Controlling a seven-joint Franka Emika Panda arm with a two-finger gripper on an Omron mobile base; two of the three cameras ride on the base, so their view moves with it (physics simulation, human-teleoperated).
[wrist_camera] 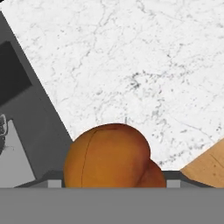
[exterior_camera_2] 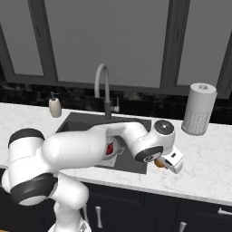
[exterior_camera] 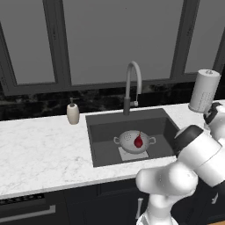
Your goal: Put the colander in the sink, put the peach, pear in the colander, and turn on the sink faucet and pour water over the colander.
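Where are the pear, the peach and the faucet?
pear (exterior_camera: 138, 141), left base view, middle of its red body.
peach (wrist_camera: 108, 156), hand view, middle of its orange skin.
sink faucet (exterior_camera: 133, 70), left base view, top of the gooseneck.

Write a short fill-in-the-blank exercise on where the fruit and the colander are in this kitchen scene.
1. The colander sits inside the ____.
2. The fruit lying in the colander is the ____.
3. The peach is close under the gripper, above the ____ countertop.
4. No ____ runs from the sink faucet.

Missing words: sink; pear; marble; water

Gripper (exterior_camera_2: 159, 164) fingertips hidden — peach (wrist_camera: 111, 156) cut off below.
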